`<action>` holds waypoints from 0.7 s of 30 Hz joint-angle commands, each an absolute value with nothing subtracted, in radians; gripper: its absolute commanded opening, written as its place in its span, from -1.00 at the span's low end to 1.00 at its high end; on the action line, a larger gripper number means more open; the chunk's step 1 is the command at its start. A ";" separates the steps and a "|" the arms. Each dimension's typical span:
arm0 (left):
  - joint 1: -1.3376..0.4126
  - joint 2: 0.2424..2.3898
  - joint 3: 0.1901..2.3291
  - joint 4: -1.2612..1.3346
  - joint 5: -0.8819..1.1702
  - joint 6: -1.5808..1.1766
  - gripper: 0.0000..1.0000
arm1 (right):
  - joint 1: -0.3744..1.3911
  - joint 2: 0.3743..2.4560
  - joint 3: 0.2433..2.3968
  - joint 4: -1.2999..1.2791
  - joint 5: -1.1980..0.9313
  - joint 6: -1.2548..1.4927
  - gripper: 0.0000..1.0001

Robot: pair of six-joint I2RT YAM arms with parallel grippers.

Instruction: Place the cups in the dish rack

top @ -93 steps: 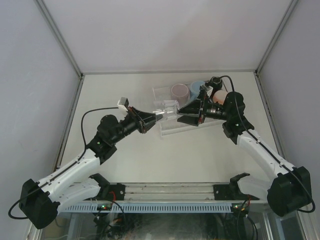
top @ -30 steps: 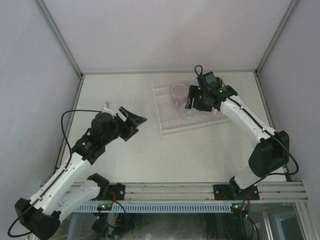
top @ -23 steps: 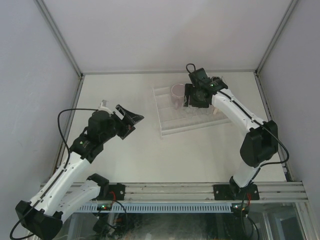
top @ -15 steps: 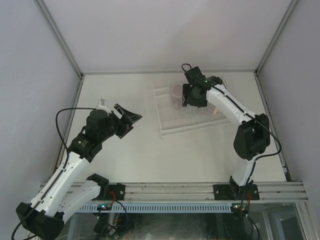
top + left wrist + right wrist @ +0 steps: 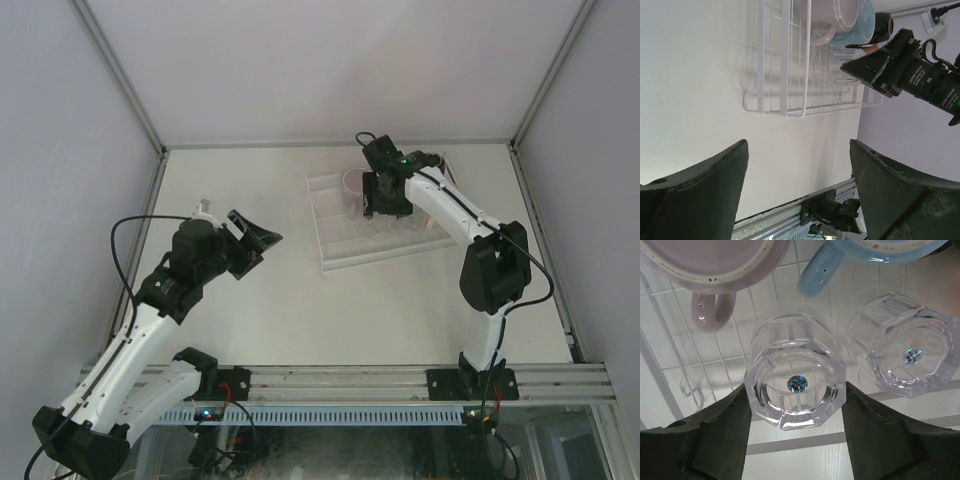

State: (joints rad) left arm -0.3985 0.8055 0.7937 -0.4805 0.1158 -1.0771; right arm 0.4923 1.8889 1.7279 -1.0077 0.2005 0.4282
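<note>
Presently an upturned glass tumbler (image 5: 796, 385) is straddled by the right tool (image 5: 795, 407) inside the dish rack (image 5: 774, 75), its axis upright and in line with the wrist, just beside a second tumbler (image 5: 910, 357). The glass is clamped, not merely flanked. The left tool (image 5: 797, 150) is held spread and empty, well apart over the bench (image 5: 690, 75).

White arm links; black joints, cables; green indicator lights.

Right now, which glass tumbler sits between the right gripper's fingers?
The tumbler under the handle of the light-blue mug; the other tumbler stands beside it, outside the right gripper.
</note>
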 commanded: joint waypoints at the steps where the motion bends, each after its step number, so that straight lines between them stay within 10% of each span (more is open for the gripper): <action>1: -0.390 0.801 0.868 -0.492 0.114 -1.021 0.71 | 0.502 1.874 1.746 -0.977 0.217 0.413 0.00; 7: -0.390 0.787 0.861 -0.513 0.103 -1.002 0.71 | 0.511 1.858 1.723 -0.947 0.218 0.415 0.48; 21: -0.388 0.735 0.852 -0.618 -0.103 -0.841 0.73 | 0.502 1.665 1.683 -0.987 0.220 0.438 0.58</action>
